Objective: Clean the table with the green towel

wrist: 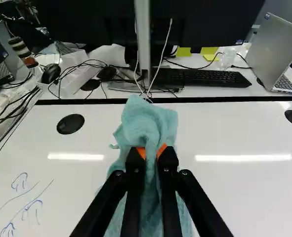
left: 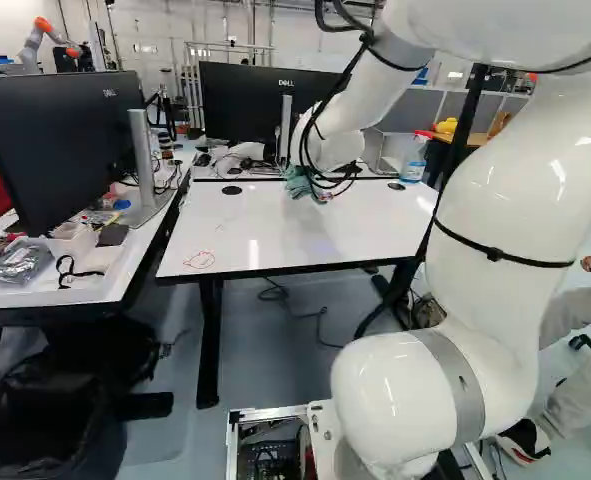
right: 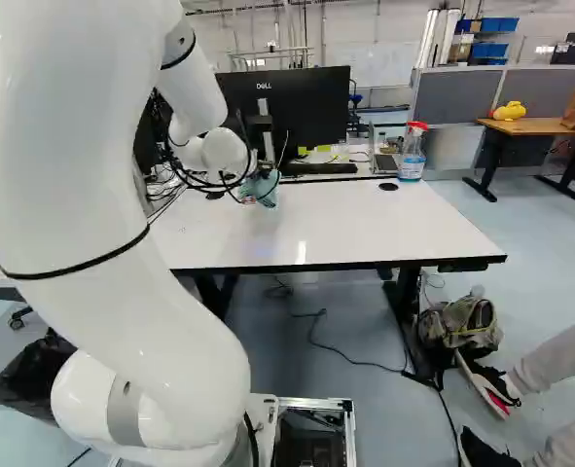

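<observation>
Over the far part of the white table (right: 336,229), my gripper (right: 262,174) holds the teal-green towel (right: 267,191). In the wrist view the gripper (wrist: 152,152) has its orange pads closed on the bunched towel (wrist: 146,121), whose folds bulge ahead of the fingers and hang below them. Blue pen scribbles (wrist: 26,210) mark the tabletop to one side of the gripper. A red scribble (left: 199,260) lies near the table's front left corner in the left base view. Whether the towel touches the tabletop I cannot tell.
A spray bottle (right: 411,156) stands at the far edge. Beyond that edge are a monitor (right: 292,105), a keyboard (wrist: 200,77) and a laptop (wrist: 275,52). A cluttered desk (left: 125,262) adjoins on the left; a backpack (right: 462,326) sits on the floor at the right. Another robot (left: 47,40) stands far back.
</observation>
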